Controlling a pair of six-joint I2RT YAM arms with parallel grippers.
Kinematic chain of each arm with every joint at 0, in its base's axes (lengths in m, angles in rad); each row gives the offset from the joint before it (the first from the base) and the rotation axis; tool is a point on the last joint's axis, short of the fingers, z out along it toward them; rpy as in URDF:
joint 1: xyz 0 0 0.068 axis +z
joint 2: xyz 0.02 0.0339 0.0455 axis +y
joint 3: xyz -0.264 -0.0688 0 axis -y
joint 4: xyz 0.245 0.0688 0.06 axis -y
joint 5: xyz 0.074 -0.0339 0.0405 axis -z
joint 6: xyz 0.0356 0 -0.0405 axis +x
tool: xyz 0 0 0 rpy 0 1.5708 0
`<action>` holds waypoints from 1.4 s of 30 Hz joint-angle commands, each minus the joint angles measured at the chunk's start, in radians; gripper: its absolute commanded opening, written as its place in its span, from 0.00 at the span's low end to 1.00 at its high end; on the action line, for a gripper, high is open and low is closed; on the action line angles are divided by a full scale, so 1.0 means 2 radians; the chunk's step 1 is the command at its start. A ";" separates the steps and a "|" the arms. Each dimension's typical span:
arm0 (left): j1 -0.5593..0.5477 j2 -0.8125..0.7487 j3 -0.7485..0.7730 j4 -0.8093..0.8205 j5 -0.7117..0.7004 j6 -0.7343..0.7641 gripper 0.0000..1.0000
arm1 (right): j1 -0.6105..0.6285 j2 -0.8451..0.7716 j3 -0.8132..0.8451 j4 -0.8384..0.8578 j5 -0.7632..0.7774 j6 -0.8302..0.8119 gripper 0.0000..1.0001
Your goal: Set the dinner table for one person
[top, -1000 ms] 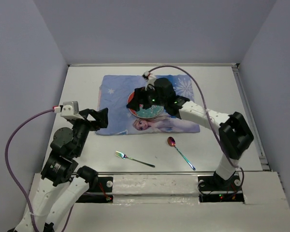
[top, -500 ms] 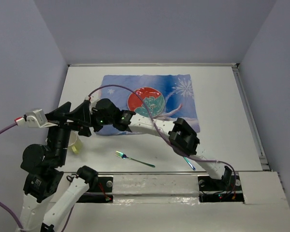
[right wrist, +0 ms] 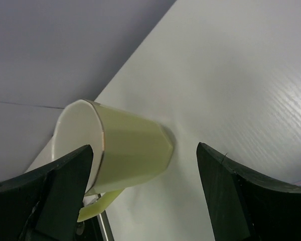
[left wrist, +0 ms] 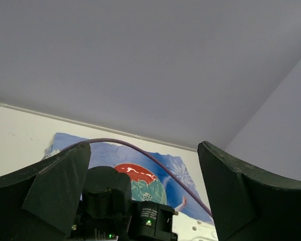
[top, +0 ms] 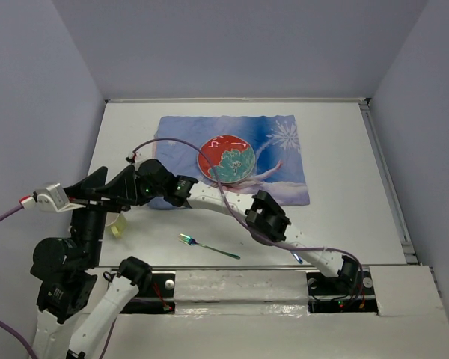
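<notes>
The white dinner table (top: pixel 344 149) holds a blue placemat (top: pixel 284 176) with a red and teal plate (top: pixel 227 158) on it. A pale yellow-green cup (right wrist: pixel 125 150) stands at the table's left edge, partly under my left arm in the top view (top: pixel 118 226). My right gripper (right wrist: pixel 143 165) is open, low over the table, with the cup ahead of its fingertips and not touching it. My left gripper (left wrist: pixel 144 148) hangs open and empty above the right wrist (left wrist: pixel 140 216), facing the plate (left wrist: pixel 145 183).
An iridescent fork (top: pixel 207 246) lies on the table near the front edge. A spoon (top: pixel 298 257) is mostly hidden under the right arm's lower link. The right arm (top: pixel 232 206) stretches across the placemat's front-left corner, and its purple cable (top: pixel 172 142) arcs over the placemat.
My right arm swung from over the plate leftward across the table to the cup, uncovering the plate. The left arm rose and turned, so its gripper now hangs above the right wrist.
</notes>
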 commanded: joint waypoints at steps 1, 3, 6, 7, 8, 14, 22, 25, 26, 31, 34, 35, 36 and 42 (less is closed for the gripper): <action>0.003 -0.016 -0.011 0.015 -0.007 -0.002 0.99 | 0.009 0.014 0.039 0.000 0.015 0.024 0.89; 0.002 -0.026 -0.021 0.015 -0.011 -0.003 0.99 | 0.009 0.018 0.039 0.000 0.017 0.028 0.89; 0.002 -0.034 -0.032 0.014 -0.014 -0.004 0.99 | 0.014 0.015 0.030 0.000 0.022 0.029 0.88; 0.002 -0.035 -0.035 0.013 -0.014 -0.006 0.99 | 0.014 0.014 0.024 0.000 0.023 0.026 0.87; 0.002 -0.034 -0.038 0.012 -0.014 -0.006 0.99 | 0.014 0.008 0.013 -0.001 0.028 0.025 0.83; 0.003 -0.043 -0.044 0.014 -0.018 -0.006 0.99 | 0.018 -0.026 -0.049 -0.006 0.050 0.017 0.51; 0.003 -0.060 -0.050 0.020 -0.030 -0.006 0.99 | 0.023 -0.103 -0.165 0.043 0.084 0.029 0.07; 0.002 -0.054 -0.046 0.019 -0.027 -0.006 0.99 | 0.023 -0.140 -0.213 0.089 0.106 0.050 0.00; 0.003 -0.051 -0.045 0.019 -0.027 -0.005 0.99 | 0.023 -0.148 -0.220 0.096 0.113 0.050 0.00; 0.003 -0.051 -0.040 0.021 -0.015 -0.009 0.99 | 0.010 -0.200 -0.261 0.139 0.150 0.051 0.00; 0.002 -0.055 -0.044 0.024 -0.011 -0.010 0.99 | -0.011 -0.258 -0.321 0.154 0.166 0.036 0.00; 0.002 -0.056 -0.047 0.025 -0.011 -0.010 0.99 | -0.031 -0.277 -0.341 0.156 0.171 0.030 0.00; 0.002 -0.055 -0.050 0.025 -0.010 -0.011 0.99 | -0.045 -0.296 -0.361 0.159 0.176 0.023 0.00; 0.003 -0.047 -0.100 0.021 0.043 -0.010 0.99 | -0.197 -0.436 -0.490 0.110 0.184 -0.042 0.00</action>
